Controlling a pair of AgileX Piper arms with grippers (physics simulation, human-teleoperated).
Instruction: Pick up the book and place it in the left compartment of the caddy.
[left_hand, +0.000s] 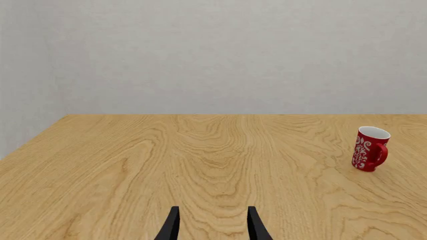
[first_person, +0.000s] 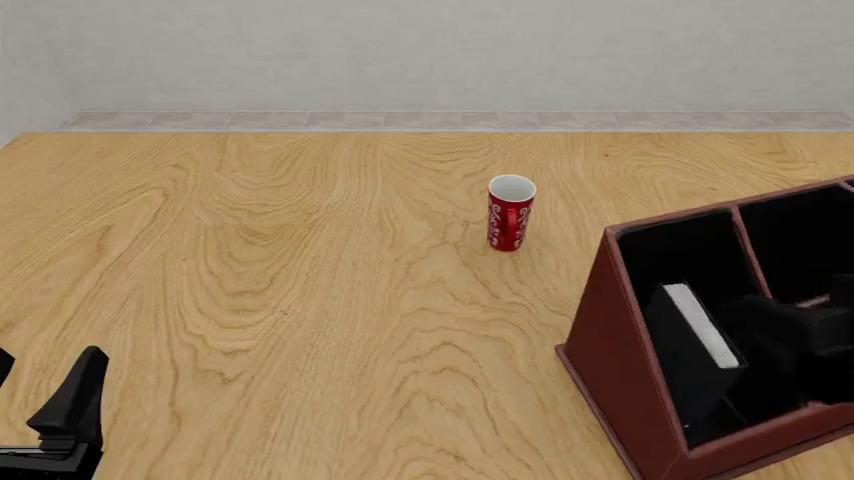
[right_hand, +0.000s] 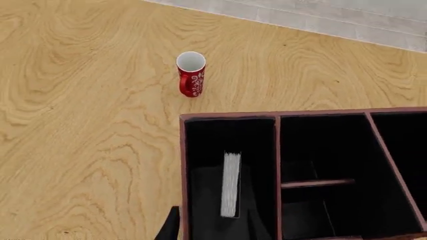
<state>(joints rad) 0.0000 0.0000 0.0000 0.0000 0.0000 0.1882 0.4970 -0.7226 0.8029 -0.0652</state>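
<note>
The black book (first_person: 697, 322) with white page edges (right_hand: 231, 185) stands leaning inside the left compartment (right_hand: 208, 145) of the reddish-brown caddy (first_person: 611, 330), at the table's right. My right gripper (right_hand: 213, 230) hovers over that slot with its fingers spread wide on either side of the book, open. In the front view it shows as a dark mass (first_person: 785, 335) just right of the book. My left gripper (left_hand: 213, 227) is open and holds nothing, low over the near left of the table (first_person: 38, 392).
A red patterned cup (first_person: 510, 213) stands upright mid-table, behind and left of the caddy (right_hand: 230, 116); it also appears in the left wrist view (left_hand: 369, 149). Smaller divided sections (right_hand: 323, 150) lie beside the long slot. Bare wood tabletop (first_person: 267, 260) spreads left.
</note>
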